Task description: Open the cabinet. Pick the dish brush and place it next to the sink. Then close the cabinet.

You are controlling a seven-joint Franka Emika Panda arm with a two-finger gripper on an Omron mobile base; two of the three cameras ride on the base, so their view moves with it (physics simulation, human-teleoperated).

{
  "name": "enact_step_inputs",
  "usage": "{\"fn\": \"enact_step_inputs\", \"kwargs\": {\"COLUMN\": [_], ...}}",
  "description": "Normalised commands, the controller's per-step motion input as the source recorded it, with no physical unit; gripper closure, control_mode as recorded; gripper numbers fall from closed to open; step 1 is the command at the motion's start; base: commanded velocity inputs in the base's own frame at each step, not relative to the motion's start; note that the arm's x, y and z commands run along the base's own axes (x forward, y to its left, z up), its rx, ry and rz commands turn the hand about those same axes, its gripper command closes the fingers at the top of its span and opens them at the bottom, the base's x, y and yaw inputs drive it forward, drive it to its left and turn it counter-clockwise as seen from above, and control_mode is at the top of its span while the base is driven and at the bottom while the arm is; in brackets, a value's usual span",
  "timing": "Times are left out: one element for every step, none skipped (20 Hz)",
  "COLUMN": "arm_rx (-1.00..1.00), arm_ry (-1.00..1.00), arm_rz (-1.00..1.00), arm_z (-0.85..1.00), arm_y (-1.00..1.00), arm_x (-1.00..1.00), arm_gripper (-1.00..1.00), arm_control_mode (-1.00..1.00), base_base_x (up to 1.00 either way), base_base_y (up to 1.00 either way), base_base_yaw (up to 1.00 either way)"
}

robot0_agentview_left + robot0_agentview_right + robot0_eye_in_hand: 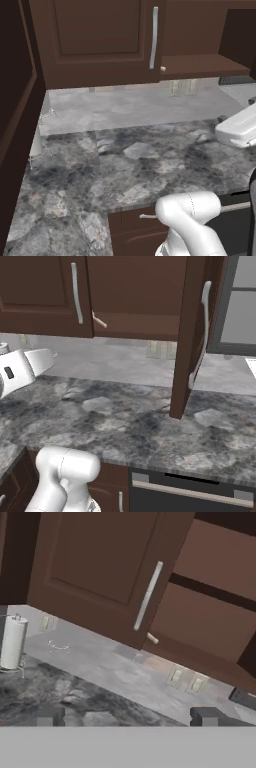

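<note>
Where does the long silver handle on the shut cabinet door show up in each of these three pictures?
Left base view: the handle stands upright at the top, right of centre.
Right base view: the handle is upright at the top left.
Hand view: the handle is near the centre, tilted.
Shared landmark: the pair of wall outlets.

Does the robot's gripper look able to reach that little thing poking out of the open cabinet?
Probably yes. The cabinet's right door is swung open, the small item sticks out at the shelf edge, and the open gripper faces it with nothing between.

2 cabinet doors (pixel 95 567), 2 bar handles (pixel 148 596), 1 paper towel roll (pixel 12 642), 3 wall outlets (pixel 176 676).
</note>
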Motion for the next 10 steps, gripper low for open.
{"fn": "enact_step_inputs", "kwargs": {"arm_rx": [0.0,0.0,0.04,0.07,0.08,0.08,0.06,0.08,0.14,0.2], "arm_ry": [0.12,0.2,0.19,0.17,0.16,0.17,0.21,0.25,0.31,0.31], "arm_rz": [0.0,0.0,0.0,0.0,0.0,0.0,0.0,0.0,0.0,0.0], "arm_z": [0.58,0.6,0.51,0.52,0.51,0.49,0.41,0.39,0.35,0.18], "arm_y": [0.34,0.39,0.38,0.35,0.36,0.35,0.3,0.24,0.15,0.05], "arm_x": [-0.45,-0.43,-0.32,-0.29,-0.21,-0.11,-0.01,0.0,0.0,0.0], "arm_gripper": [-1.0,-1.0,-1.0,-1.0,-1.0,-1.0,-1.0,-1.0,-1.0,-1.0], "arm_control_mode": [-1.0,-1.0,-1.0,-1.0,-1.0,-1.0,-1.0,-1.0,-1.0,-1.0], "base_base_x": [0.0,0.0,0.0,0.0,0.0,0.0,0.0,0.0,0.0,0.0], "base_base_y": [0.0,0.0,0.0,0.0,0.0,0.0,0.0,0.0,0.0,0.0], "base_base_yaw": [0.0,0.0,0.0,0.0,0.0,0.0,0.0,0.0,0.0,0.0]}}
